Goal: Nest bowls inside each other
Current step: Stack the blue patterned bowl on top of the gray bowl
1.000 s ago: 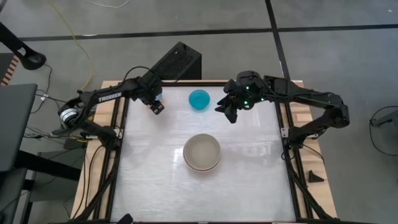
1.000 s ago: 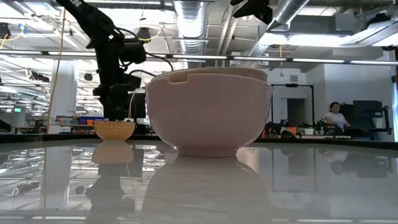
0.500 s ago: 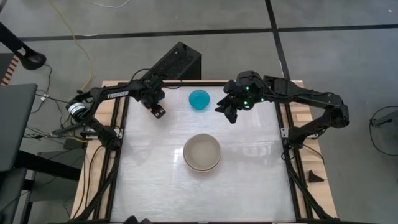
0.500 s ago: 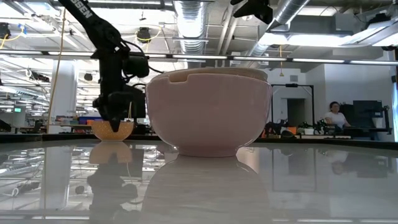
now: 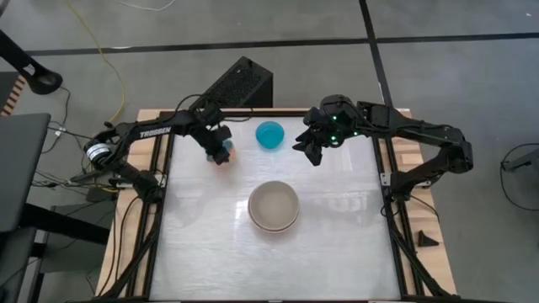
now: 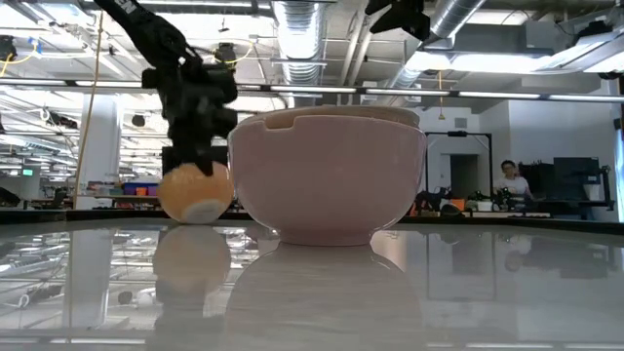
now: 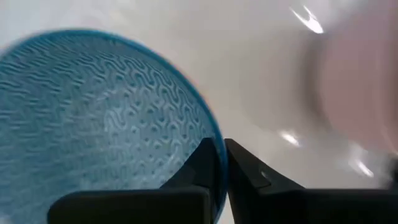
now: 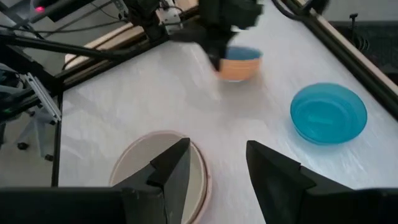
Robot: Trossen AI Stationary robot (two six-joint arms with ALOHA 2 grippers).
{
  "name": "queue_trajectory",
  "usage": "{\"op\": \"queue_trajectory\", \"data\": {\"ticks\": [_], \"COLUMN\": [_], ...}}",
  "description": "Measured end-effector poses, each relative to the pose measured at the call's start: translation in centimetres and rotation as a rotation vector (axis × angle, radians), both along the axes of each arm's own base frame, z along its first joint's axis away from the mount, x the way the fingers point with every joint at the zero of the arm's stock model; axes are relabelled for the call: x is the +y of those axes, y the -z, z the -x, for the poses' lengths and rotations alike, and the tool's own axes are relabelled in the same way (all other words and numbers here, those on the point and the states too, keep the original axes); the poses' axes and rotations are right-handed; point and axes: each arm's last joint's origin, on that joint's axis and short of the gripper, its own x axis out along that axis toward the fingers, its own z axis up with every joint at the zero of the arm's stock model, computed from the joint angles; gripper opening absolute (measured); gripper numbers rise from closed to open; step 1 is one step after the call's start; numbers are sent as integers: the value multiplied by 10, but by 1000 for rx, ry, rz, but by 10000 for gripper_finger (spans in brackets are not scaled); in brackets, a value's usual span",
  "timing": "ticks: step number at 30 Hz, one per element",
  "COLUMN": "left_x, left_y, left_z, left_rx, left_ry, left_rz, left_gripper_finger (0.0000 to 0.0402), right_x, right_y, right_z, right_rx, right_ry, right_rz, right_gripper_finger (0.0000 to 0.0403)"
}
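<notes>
A small light blue bowl (image 7: 93,106), peach-orange on the outside (image 8: 239,64), stands tipped at the table's far left (image 6: 195,195). My left gripper (image 7: 219,146) is shut on it (image 5: 221,151). A turquoise bowl (image 5: 270,135) sits upright on its base at the far middle (image 8: 328,113). The large pinkish bowl (image 5: 274,206) stands mid-table with a paler bowl nested inside it (image 6: 327,175). My right gripper (image 8: 214,174) hovers open above the far right (image 5: 313,151), touching nothing. My left gripper pinches the small bowl's rim (image 7: 208,124), one finger inside the blue hollow and one on the outside. The fingers slant down from the table's far left. The bowl is tipped on its side, its foot (image 6: 205,210) turned toward the near edge and its lower side at the table.
A black box (image 5: 240,84) sits just beyond the table's far edge. Dark frame rails (image 5: 160,194) run along both sides of the white table top (image 5: 210,261). A person (image 6: 509,180) is far off in the room behind.
My left gripper has moved a little toward the table's right and near edges, turned at the wrist, and shut on the small bowl's rim. The bowl, which sat upright on its base, is now tipped onto its side.
</notes>
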Motion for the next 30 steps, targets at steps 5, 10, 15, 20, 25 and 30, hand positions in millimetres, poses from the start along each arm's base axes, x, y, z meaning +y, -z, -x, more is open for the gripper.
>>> {"op": "queue_trajectory", "data": {"ticks": [5,10,15,20,25,30], "left_x": [-15,-32,-58,-91,-121,-143], "left_y": [-39,-81,-120,-136,-134,-121], "left_z": [-8,-6,0,-1,-11,-30], "left_rx": [-273,-492,-693,-789,-776,-722], "left_ry": [38,32,77,179,248,300], "left_rz": [-12,-74,-123,-161,-262,-279], "left_gripper_finger": [2,2,1,1,0,0], "right_x": [-4,-7,-9,-13,-17,-17], "right_y": [2,3,4,4,4,4], "right_z": [3,4,5,6,7,8], "right_rx": [31,37,48,50,51,60], "right_ry": [7,15,10,23,38,31], "right_rz": [8,14,26,29,30,37], "right_gripper_finger": [192,192,192,192,192,192]}}
